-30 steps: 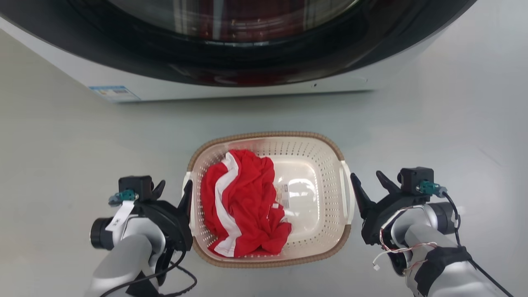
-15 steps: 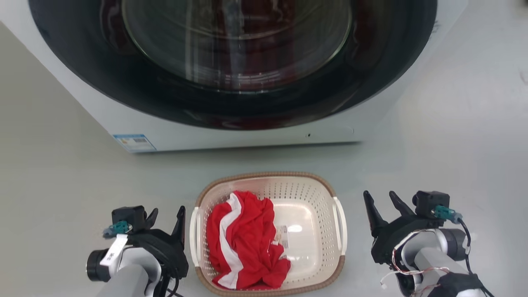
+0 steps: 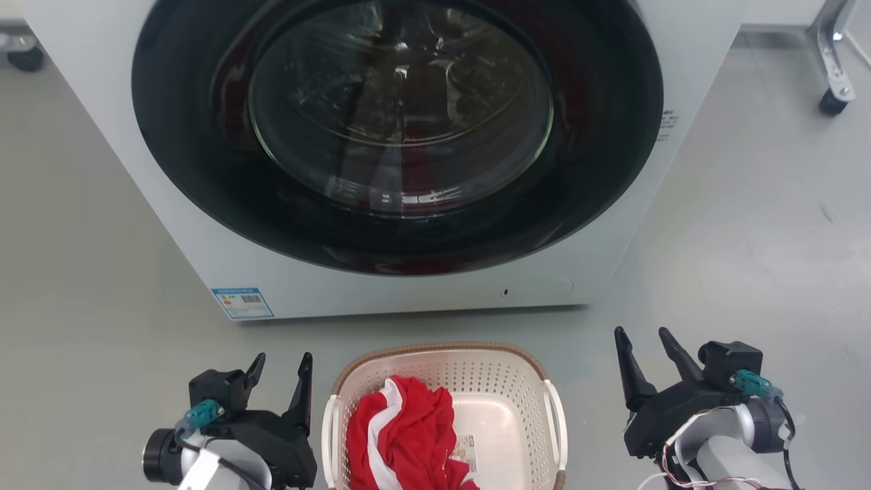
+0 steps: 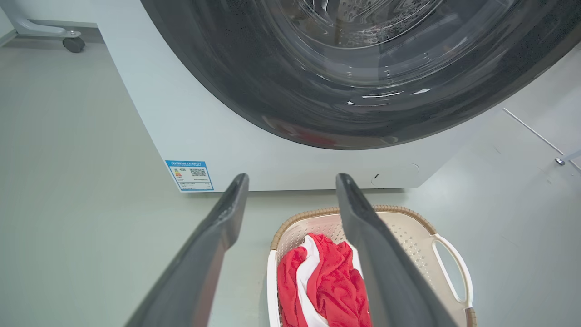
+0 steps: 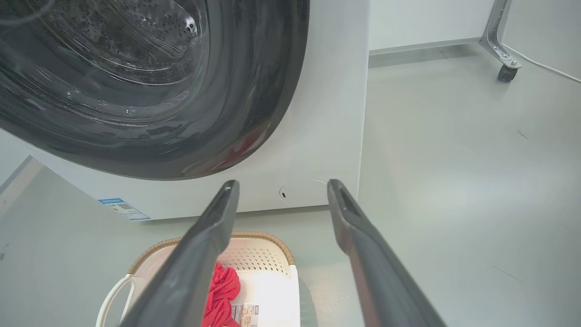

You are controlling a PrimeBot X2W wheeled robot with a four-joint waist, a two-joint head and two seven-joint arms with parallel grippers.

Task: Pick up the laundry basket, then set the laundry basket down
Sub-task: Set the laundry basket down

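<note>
Left gripper (image 3: 284, 356) and right gripper (image 3: 640, 331), fingers spread and empty, flanking the laundry basket (image 3: 435, 347). Red-and-white garment (image 3: 408, 435) inside, washer (image 3: 204, 224) behind.

Washer (image 3: 170, 224): white, front-loading, standing on floor.
Door (image 3: 401, 102): round, broad dark rim, domed glass centre, red glint low on rim.
Label (image 3: 242, 303): blue-bordered, lower left corner of front panel.
Service flap (image 5: 303, 190): round, small slot, lower right corner of front panel.
Garment (image 3: 401, 442): red with white stripe, crumpled, near washer's foot.
Floor (image 3: 748, 224): pale grey, smooth, faint scuffs.
Metal leg (image 3: 831, 61): black caster, far right.
Second caster (image 3: 26, 58): black, far left.
Cable (image 5: 544, 68): white, on floor beside metal leg.
</note>
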